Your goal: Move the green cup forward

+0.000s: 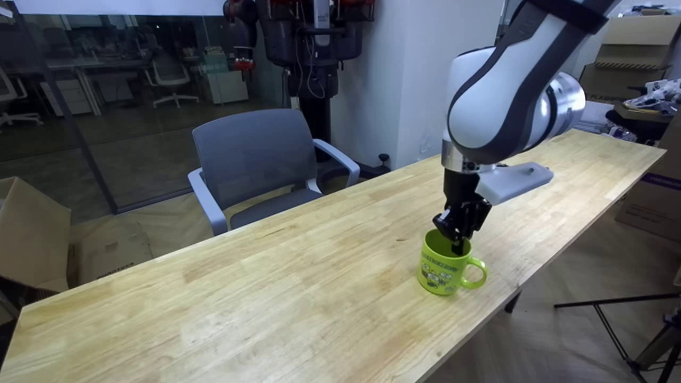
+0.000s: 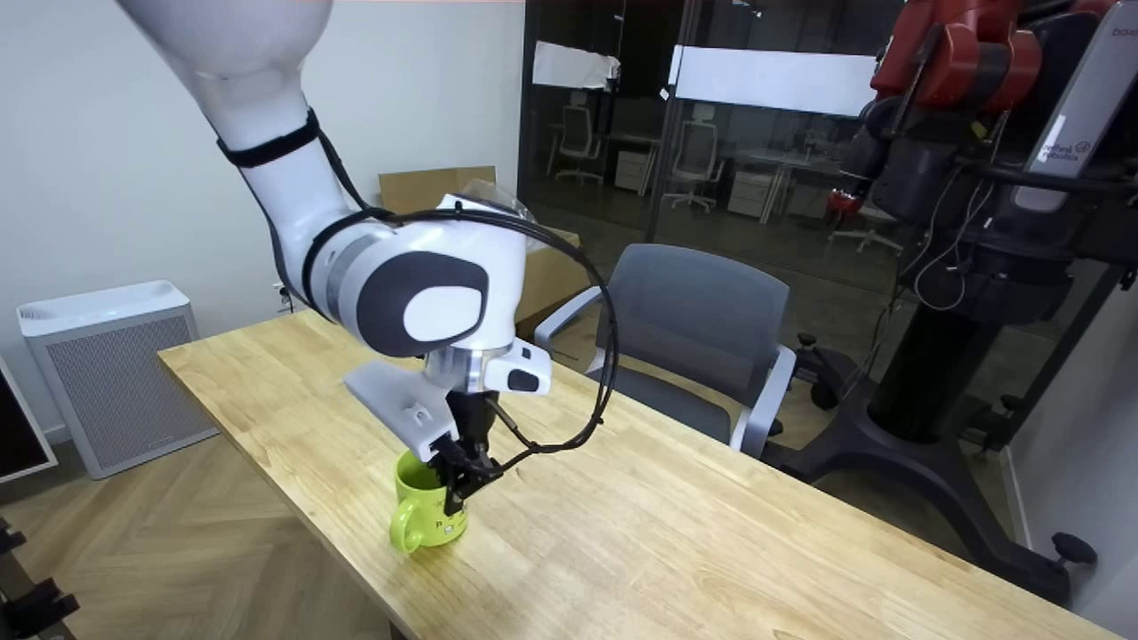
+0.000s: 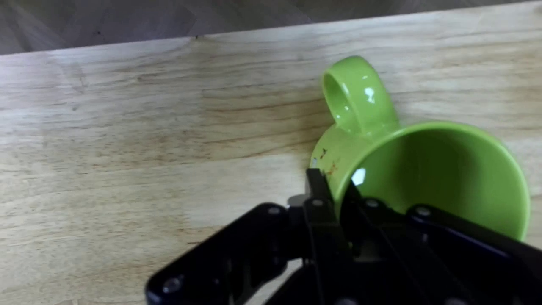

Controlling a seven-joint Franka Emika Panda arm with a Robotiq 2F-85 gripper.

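The glossy lime-green mug (image 1: 439,273) is pinched by its wall in the black two-fingered hand (image 3: 334,185), one finger (image 1: 457,248) inside, the loop handle (image 3: 373,96) standing clear.

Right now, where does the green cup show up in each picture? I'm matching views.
In an exterior view: green cup, right of centre, lower half.
In an exterior view: green cup, left of centre, lower half.
In the wrist view: green cup, right of centre, looking down into it.
Shared landmark: the table edge that the cup's handle points toward, seen in all three views.
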